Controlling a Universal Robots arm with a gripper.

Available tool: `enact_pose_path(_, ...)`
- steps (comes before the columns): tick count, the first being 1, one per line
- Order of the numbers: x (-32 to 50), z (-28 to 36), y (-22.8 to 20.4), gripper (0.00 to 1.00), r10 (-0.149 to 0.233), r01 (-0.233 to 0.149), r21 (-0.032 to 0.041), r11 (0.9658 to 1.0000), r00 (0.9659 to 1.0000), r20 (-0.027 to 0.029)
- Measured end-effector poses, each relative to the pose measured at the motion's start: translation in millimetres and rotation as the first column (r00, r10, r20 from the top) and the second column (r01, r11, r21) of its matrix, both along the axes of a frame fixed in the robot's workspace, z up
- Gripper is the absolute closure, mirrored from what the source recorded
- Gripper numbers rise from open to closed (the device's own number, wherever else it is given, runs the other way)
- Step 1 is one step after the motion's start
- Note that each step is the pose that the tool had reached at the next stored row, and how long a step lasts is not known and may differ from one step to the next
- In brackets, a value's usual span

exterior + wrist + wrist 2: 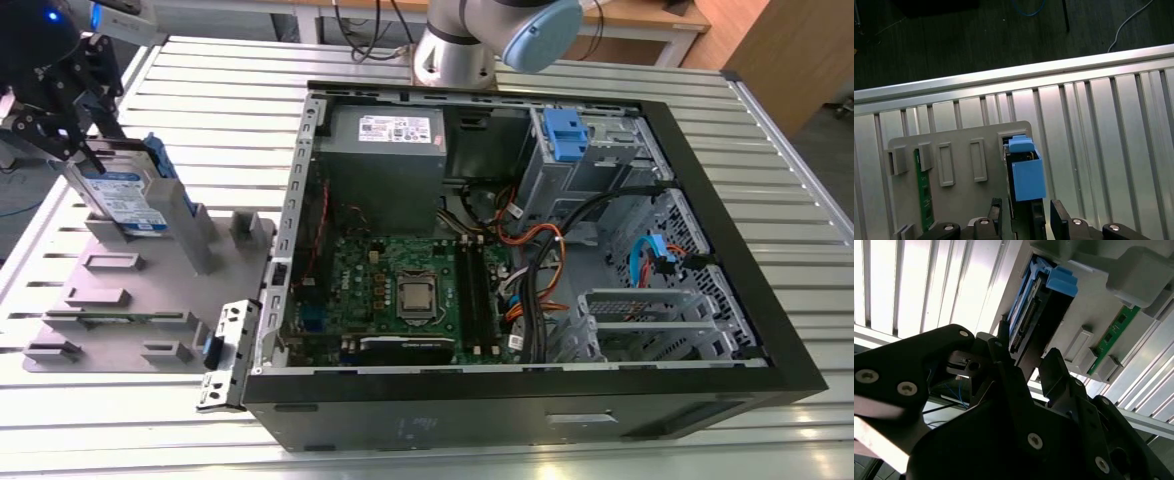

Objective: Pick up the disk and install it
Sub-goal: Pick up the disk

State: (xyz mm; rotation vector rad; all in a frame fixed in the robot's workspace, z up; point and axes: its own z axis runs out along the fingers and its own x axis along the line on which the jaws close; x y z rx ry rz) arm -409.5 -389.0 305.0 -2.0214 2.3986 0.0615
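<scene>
My pincer (1026,216) is parted, straddling the top end of the hard drive (130,203) and gripping nothing. The drive stands upright in its grey holder (120,300) beside the computer case (534,425), its long axis in line with my reach.

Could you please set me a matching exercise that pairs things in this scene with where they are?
1. disk
2. power-supply box
3. processor
4. gripper

A. on the green motherboard
B. upright in the grey fixture, outside the case
C. over the fixture, at the disk
D. inside the case, in a corner

Pairs: 1-B, 2-D, 3-A, 4-C.
</scene>
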Motion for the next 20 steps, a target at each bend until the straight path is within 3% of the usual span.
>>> enact_pose_path(12,0.6,-0.1,0.0,0.49,0.011,-0.011,0.0001,0.9999,0.9999,0.0000)
enact_pose_path(20,1.0,-0.8,0.0,0.49,0.063,-0.063,0.0001,0.9980,0.9980,0.0001)
